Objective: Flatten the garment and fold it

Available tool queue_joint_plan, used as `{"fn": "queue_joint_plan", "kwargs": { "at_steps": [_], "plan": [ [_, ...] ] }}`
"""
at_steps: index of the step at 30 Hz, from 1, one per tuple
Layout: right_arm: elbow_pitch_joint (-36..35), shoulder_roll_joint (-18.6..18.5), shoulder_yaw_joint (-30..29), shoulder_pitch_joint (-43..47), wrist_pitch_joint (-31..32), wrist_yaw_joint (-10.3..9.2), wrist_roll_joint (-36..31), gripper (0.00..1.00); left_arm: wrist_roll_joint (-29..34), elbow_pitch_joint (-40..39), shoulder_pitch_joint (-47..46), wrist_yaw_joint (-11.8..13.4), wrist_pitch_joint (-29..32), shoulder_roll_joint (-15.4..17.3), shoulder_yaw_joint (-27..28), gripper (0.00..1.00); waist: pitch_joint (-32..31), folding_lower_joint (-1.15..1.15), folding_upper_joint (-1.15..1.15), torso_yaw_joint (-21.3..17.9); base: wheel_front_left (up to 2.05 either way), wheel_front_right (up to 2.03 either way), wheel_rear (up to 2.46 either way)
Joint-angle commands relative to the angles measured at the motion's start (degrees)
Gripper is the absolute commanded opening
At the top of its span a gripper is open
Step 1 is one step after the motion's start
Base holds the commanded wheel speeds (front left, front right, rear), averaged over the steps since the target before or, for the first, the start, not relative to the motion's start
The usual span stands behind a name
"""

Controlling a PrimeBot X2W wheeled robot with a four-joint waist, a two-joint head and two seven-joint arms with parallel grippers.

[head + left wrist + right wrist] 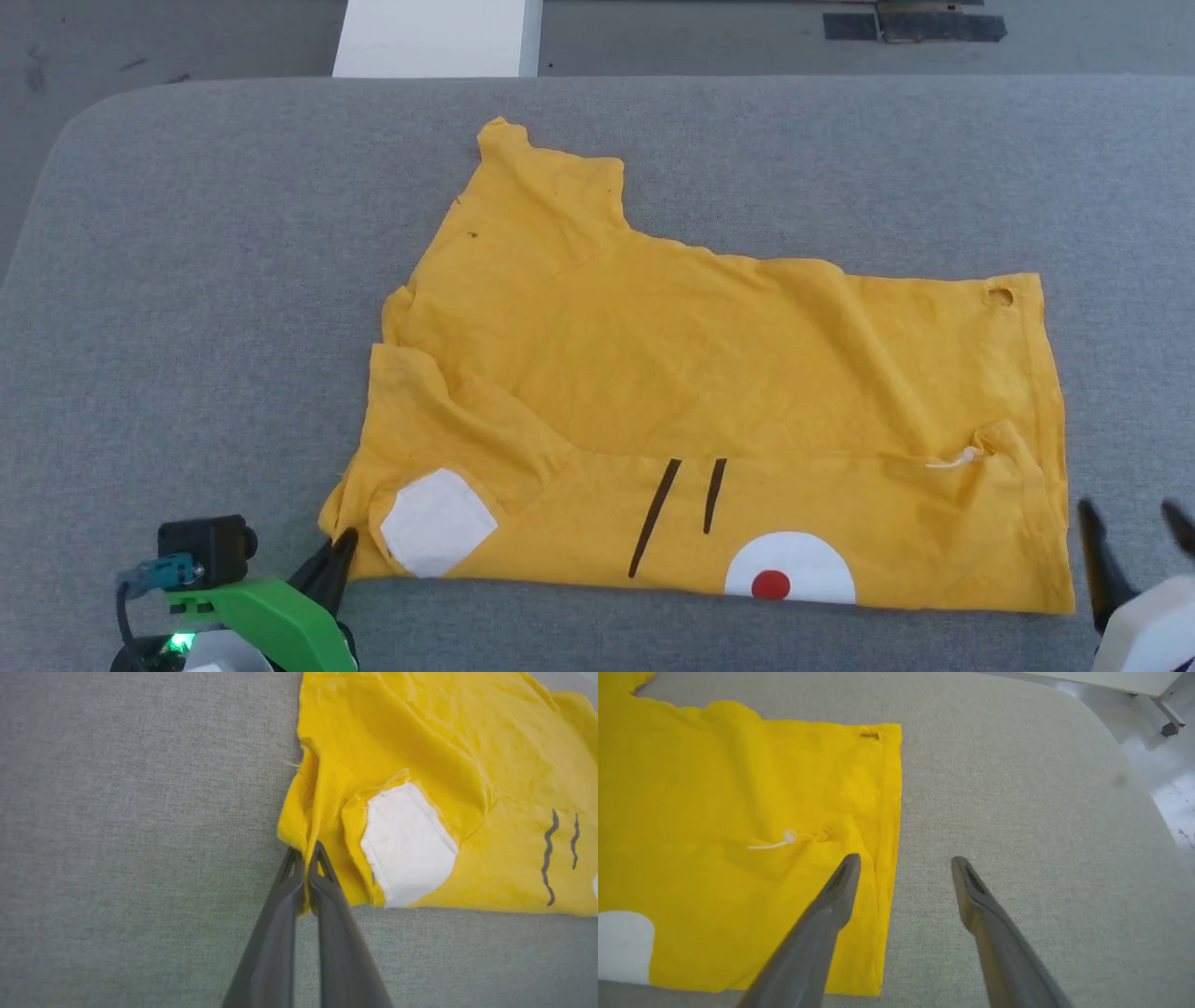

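Note:
The garment (709, 373), a bright yellow T-shirt, lies on the grey table (187, 280) with its near part folded over. A white ear patch (434, 521), two black whisker lines and a white patch with a red cheek dot show along the near edge. My left gripper (334, 553) is shut on the garment's near left corner; in the left wrist view its fingers (306, 858) pinch a yellow fold of the garment (420, 742). My right gripper (1134, 527) stands open at the garment's near right corner. In the right wrist view the right gripper (906, 863) has one finger over the hem of the garment (738, 788) and one over bare table.
A white panel (434, 37) stands beyond the table's far edge, and dark tape (915, 23) lies on the floor. The table's corners are rounded. Shiny floor (1167, 788) and a caster wheel (1169, 729) lie past the right edge. Bare grey surface surrounds the garment.

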Motion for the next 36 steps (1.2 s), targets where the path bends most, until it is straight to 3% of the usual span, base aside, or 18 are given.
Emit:
{"fn": "queue_joint_plan", "kwargs": {
  "at_steps": [1, 6, 13, 14, 15, 16, 23, 28, 36],
  "plan": [
    [0.99, -0.01, -0.35, 0.70, 1.48, -0.09, 0.89, 1.00, 0.13, -0.87, 0.71, 0.51, -0.26, 0.42, 0.38, 0.00, 0.57, 0.00, 0.00, 0.14, 0.00, 0.00, 0.00],
    [4.80, 1.05, -0.68, 1.16, 7.32, -0.09, 3.81, 1.00, 0.22, -3.19, 1.23, 1.11, -0.11, 0.53, 0.33, 0.00, 1.45, 0.00, 0.00, 0.37, 0.00, 0.00, 0.00],
    [7.75, 1.97, 0.20, 1.22, 10.73, -0.09, 6.02, 1.00, 0.36, -3.88, 1.18, 1.56, 0.13, 0.70, 0.21, 0.00, 1.59, 0.00, 0.00, 0.54, 0.00, 0.00, 0.00],
    [7.97, 2.09, 0.13, 1.19, 11.06, -0.09, 6.36, 0.83, 0.37, -3.90, 1.20, 1.65, 0.09, 0.72, 0.26, 0.00, 1.54, 0.00, 0.00, 0.52, 0.00, 0.00, 0.00],
    [8.12, 2.22, 0.01, 1.03, 11.07, -0.09, 6.66, 0.47, 0.30, -3.96, 1.22, 1.74, -0.07, 0.63, 0.38, 0.00, 1.48, 0.00, 0.00, 0.49, 0.00, 0.00, 0.00],
    [8.27, 2.31, -0.09, 0.85, 10.90, -0.09, 6.74, 0.00, 0.22, -3.99, 1.24, 1.78, -0.25, 0.52, 0.46, 0.00, 1.43, 0.00, 0.00, 0.46, 0.00, 0.00, 0.00],
    [9.33, 2.13, 0.49, -0.73, 7.09, -0.09, 6.73, 0.00, -0.80, -3.57, 2.03, 1.66, -2.47, -0.84, 1.15, 0.00, -0.19, 0.00, 0.00, 0.07, 0.00, 0.00, 0.00],
    [6.21, 0.29, 0.66, -1.00, 6.15, -0.09, 8.12, 0.00, -3.00, -5.62, 3.93, 1.70, -2.79, -1.10, 2.51, 0.00, -2.37, 0.00, 0.00, -0.07, 0.00, 0.00, 0.00],
    [-2.72, -1.01, -0.71, 1.64, 10.19, -0.09, 10.93, 0.00, -5.59, -13.09, 10.09, 4.90, 0.58, 1.41, 5.05, 0.00, -5.00, 0.00, 0.00, 0.18, 0.00, 0.00, 0.00]
  ]
}}
